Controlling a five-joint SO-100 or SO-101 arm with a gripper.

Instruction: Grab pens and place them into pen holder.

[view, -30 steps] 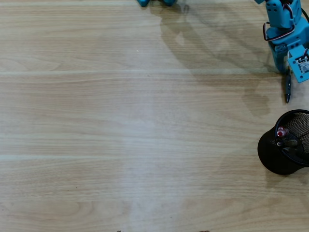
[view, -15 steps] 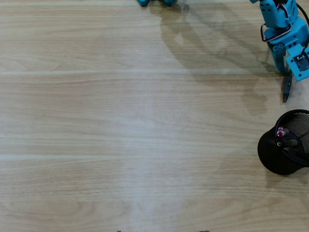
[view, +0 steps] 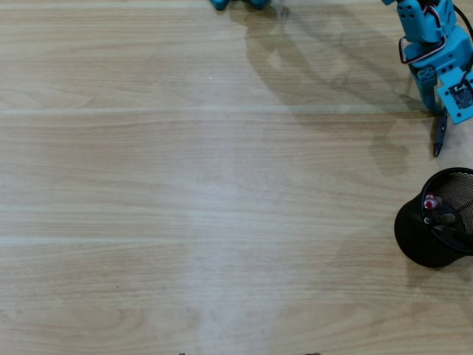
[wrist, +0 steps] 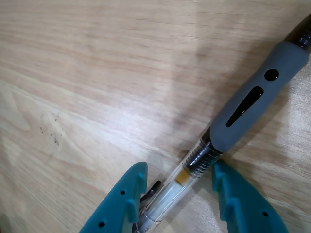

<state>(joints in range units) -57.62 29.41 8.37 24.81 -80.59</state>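
Note:
A clear-barrelled pen with a grey rubber sleeve [wrist: 257, 107] lies slanted between my teal fingers in the wrist view, and my gripper [wrist: 179, 171] is part open around its clear barrel. In the overhead view the gripper [view: 442, 117] sits at the far right top, with the pen [view: 440, 138] pointing down from it on the table. Below it stands the pen holder [view: 414, 238], a black mesh cup cut off by the right edge. A red pen end [view: 429, 201] and a dark pen [view: 441, 219] stick up inside it.
The light wooden table [view: 222, 185] fills the overhead view. The blue arm [view: 429, 29] comes in at the top right, and its shadow falls across the upper middle. Another blue part [view: 236, 3] shows at the top edge.
The gripper and the pen between its open fingers shifted slightly up and to the left in the first half second, then stayed still. The pen holder has not moved.

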